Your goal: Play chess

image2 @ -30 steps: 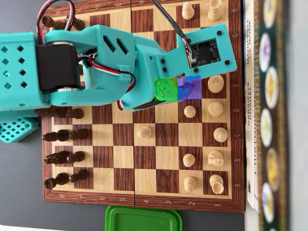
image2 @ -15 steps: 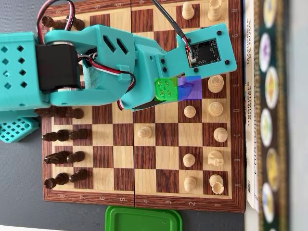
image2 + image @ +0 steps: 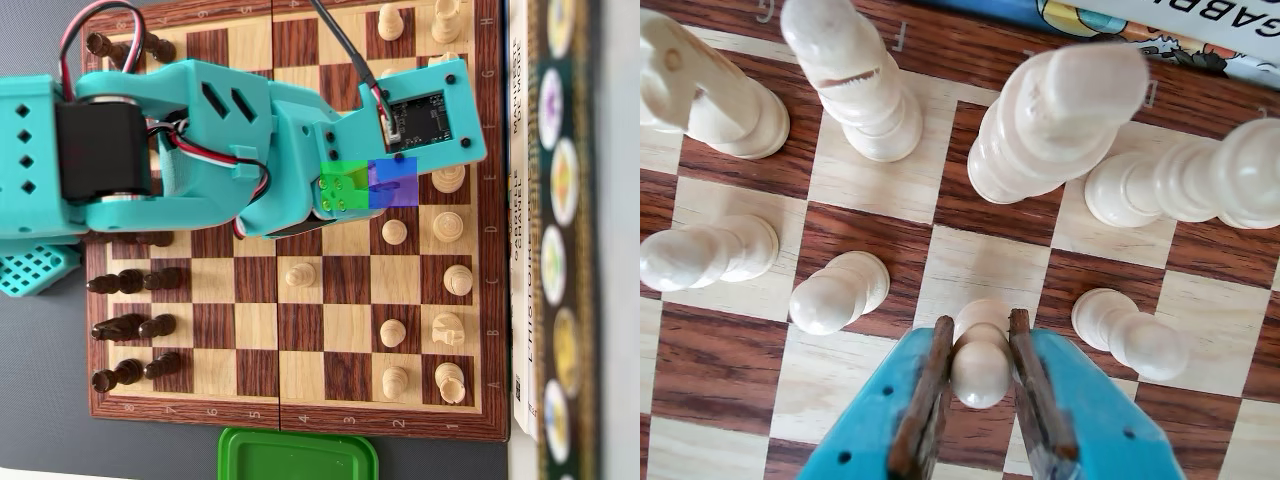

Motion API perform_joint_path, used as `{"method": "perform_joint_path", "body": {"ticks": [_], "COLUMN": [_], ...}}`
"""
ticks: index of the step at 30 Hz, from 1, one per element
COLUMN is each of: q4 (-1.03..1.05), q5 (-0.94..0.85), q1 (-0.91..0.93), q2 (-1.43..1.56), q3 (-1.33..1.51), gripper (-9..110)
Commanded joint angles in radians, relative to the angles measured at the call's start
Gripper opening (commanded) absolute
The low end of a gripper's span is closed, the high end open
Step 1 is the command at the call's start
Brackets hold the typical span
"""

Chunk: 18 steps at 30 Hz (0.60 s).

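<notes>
The overhead view looks straight down on the whole chessboard [image 3: 300, 300] from well above, with the arm [image 3: 200, 150] reaching in from the left. The wrist view sits low and close behind the fingers [image 3: 930, 400], facing the white pieces [image 3: 1060, 120] and the books [image 3: 1140, 25], which both views share.

Dark grey tabletop [image 3: 45, 400], green lid [image 3: 298, 455] at its lower edge, book stack [image 3: 555, 250] at right, even daylight.
</notes>
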Motion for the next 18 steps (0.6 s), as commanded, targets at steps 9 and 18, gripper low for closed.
{"method": "perform_joint_path", "body": {"ticks": [9,18], "q4": [-0.002,-0.002], "q5": [0.041,0.074], "q1": [0.008,0.002], "q2": [0.172,0.250], "q3": [0.110,0.206], "gripper": [5,5]}}
